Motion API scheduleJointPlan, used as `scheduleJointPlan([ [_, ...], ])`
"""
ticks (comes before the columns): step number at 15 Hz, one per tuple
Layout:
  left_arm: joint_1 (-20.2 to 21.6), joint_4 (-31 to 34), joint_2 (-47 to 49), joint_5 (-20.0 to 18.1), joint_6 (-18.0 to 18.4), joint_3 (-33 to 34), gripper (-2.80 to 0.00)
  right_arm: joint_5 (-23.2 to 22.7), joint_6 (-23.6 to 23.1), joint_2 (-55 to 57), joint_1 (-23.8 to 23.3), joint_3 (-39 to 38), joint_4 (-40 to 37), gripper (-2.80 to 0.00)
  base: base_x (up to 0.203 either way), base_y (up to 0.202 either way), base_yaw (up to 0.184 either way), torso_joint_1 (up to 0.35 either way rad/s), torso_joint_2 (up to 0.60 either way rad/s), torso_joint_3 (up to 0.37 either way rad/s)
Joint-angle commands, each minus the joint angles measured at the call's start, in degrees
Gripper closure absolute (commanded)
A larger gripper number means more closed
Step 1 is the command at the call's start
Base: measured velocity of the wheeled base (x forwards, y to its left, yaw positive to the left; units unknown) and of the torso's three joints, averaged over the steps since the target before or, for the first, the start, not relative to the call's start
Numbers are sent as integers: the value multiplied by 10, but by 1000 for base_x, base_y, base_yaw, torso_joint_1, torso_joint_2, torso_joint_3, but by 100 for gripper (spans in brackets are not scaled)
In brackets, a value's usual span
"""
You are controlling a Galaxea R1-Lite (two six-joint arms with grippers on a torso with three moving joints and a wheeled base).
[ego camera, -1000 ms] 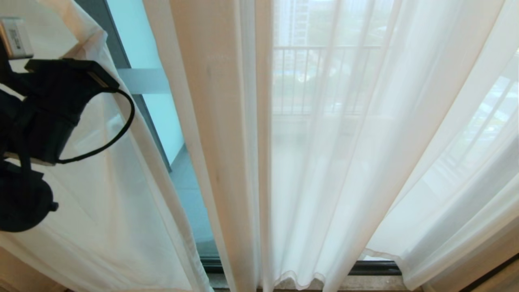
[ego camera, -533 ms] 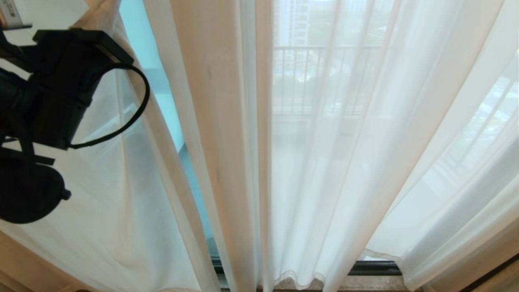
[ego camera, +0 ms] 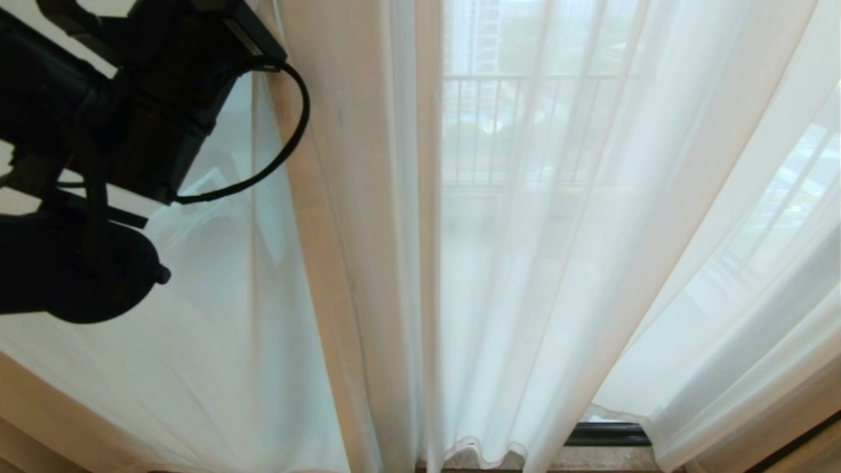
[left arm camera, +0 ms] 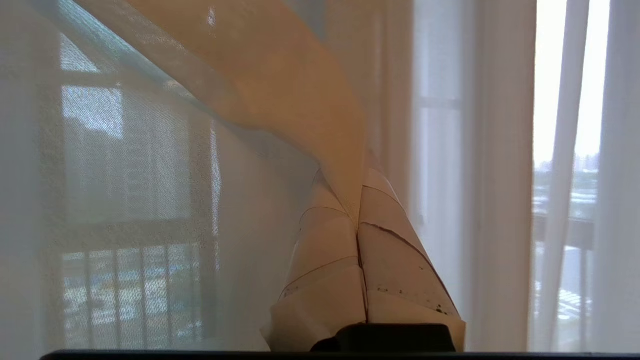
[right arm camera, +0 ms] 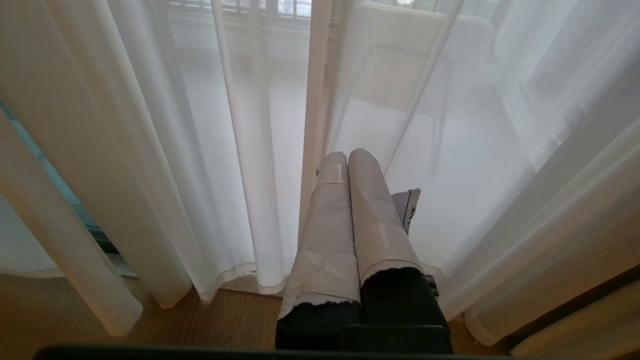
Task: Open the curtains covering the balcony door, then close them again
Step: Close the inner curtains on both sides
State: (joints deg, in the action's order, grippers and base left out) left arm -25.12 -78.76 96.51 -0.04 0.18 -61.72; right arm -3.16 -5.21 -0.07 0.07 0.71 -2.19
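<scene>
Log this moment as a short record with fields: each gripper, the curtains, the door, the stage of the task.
left gripper: raised at upper left of the head view, shut on the curtains, a fold of fabric pinched between its fingers
right gripper: shut, holding nothing, low in front of the hanging fabric
curtains: sheer white panels, meeting across the glass, no gap between them in the head view
balcony door: only a strip of dark bottom frame shows under the hem
stage: closing, nearly complete
</scene>
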Motion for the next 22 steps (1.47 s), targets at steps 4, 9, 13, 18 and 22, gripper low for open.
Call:
scheduleJointPlan([
  [4, -64, 28, 43, 24, 22, -85, 0, -1, -1, 1, 0, 0, 0, 0, 0, 0, 0, 0, 0, 0],
  [9, -131, 52, 94, 30, 32, -149, 0, -1, -1, 1, 0, 0, 0, 0, 0, 0, 0, 0, 0, 0],
  [13, -187, 76, 145, 50, 32, -214, 0, -1, -1, 1, 0, 0, 0, 0, 0, 0, 0, 0, 0, 0],
  [18, -240, 119, 207, 50, 42, -311, 0, 0, -1, 1, 0, 0, 0, 0, 0, 0, 0, 0, 0, 0],
  [22, -279, 141, 265, 50, 44, -381, 0, -1, 0, 1, 0, 0, 0, 0, 0, 0, 0, 0, 0, 0],
])
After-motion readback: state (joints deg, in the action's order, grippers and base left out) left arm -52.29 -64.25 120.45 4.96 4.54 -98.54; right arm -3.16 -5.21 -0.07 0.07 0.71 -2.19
